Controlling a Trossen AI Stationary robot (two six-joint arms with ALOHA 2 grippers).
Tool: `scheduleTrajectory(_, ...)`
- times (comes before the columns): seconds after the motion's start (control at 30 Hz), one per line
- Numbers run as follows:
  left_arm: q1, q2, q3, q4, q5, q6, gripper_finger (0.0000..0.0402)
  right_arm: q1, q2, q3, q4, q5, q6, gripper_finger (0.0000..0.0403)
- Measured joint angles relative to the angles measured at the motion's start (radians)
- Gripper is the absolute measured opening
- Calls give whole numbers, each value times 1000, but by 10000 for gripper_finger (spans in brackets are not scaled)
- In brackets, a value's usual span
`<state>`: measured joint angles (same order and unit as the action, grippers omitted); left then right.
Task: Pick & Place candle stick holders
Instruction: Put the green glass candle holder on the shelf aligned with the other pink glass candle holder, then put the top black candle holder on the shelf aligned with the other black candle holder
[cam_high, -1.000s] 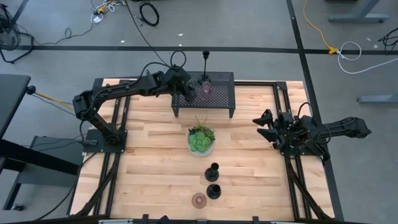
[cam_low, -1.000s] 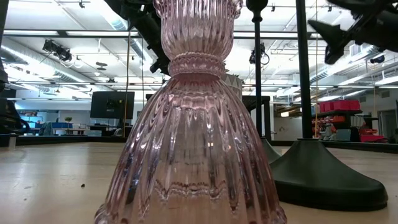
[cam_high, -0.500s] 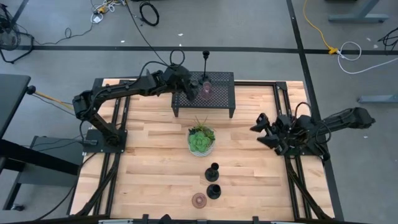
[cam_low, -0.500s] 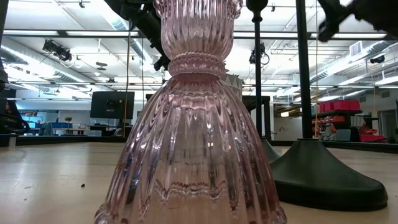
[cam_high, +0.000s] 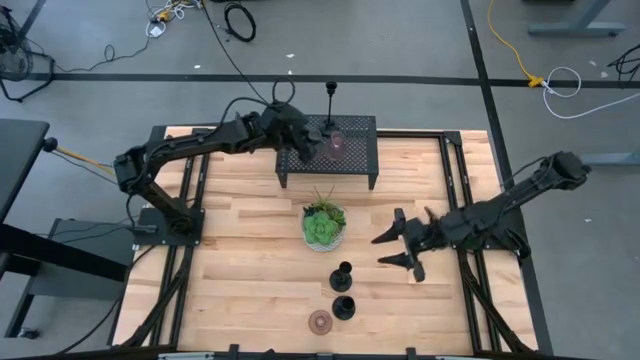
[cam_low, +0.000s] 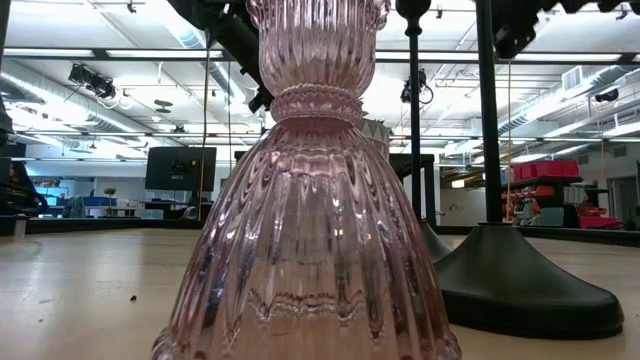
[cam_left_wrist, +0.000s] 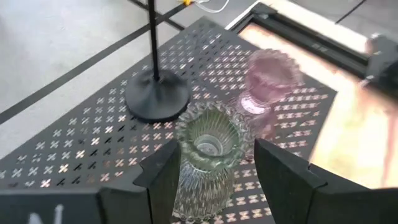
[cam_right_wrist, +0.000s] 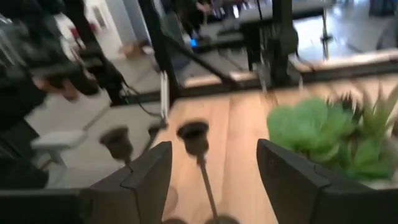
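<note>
Light wood-plank table (cam_high: 240, 270) is carrying black mesh metal rack (cam_high: 355, 165), green plant bowl (cam_high: 324, 226), 2 black candlesticks (cam_high: 343, 275), pink glass cup (cam_high: 320, 321).

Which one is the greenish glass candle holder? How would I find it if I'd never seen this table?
Look for the black mesh rack at the table's far edge, behind the leafy plant. Three holders stand on it: a tall black candlestick, a pink glass cup and the greenish glass cup. The greenish one is ribbed and clear, and it stands between the left gripper's open fingers.
</note>
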<state>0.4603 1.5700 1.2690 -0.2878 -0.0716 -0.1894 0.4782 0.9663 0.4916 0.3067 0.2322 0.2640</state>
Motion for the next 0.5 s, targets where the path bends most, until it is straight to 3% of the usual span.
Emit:
scheduleTrajectory(0.33,-11,-96,0,2,17,-5,206,108,144,0,4,173,90,236)
scheduleTrajectory(0.5,-27,-139,0,2,30,-9,206,132,270,0,114,223,117,236)
